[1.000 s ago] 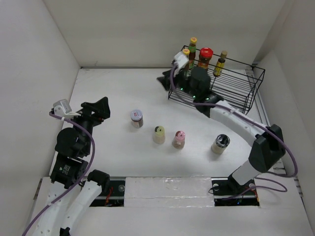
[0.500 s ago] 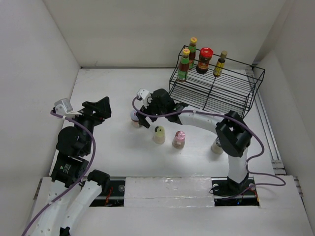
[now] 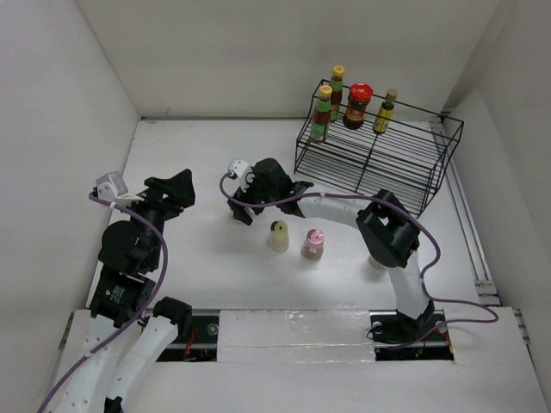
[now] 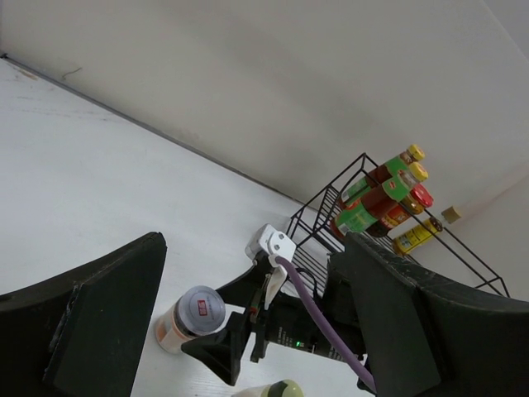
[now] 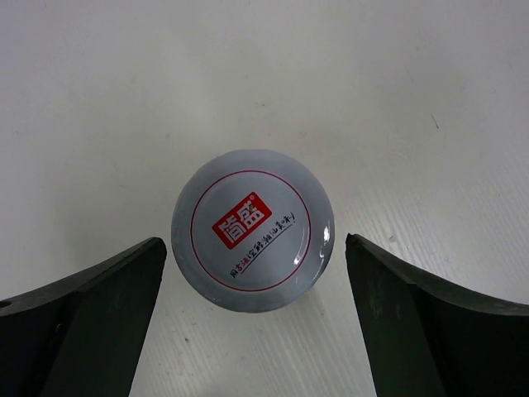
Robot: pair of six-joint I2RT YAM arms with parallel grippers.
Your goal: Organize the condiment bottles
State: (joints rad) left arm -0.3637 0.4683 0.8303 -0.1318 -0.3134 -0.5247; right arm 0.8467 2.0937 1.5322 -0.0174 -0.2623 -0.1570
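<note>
My right gripper [image 5: 254, 248] is open, with one finger on each side of the silver-lidded jar [image 5: 252, 240], not touching it. That jar [image 4: 194, 313] stands upright on the table left of centre. In the top view the right gripper [image 3: 240, 209] covers most of it. A cream shaker [image 3: 278, 236] and a pink-capped shaker [image 3: 313, 244] stand just to its right. Two yellow-capped sauce bottles [image 3: 322, 113], a red-lidded dark jar [image 3: 358, 104] and a slim yellow bottle [image 3: 385, 110] stand on the rack's upper shelf. My left gripper [image 3: 175, 191] is open and holds nothing at the left.
The black wire rack [image 3: 405, 163] stands at the back right near the wall. My right arm's elbow [image 3: 389, 232] hangs over the table's right middle and hides most of a dark-topped shaker [image 3: 374, 259]. White walls enclose the table on three sides.
My right gripper let go of a yellow-capped bottle on the rack, opened, and swung left and forward to straddle the silver-lidded jar. The left arm has not moved.
</note>
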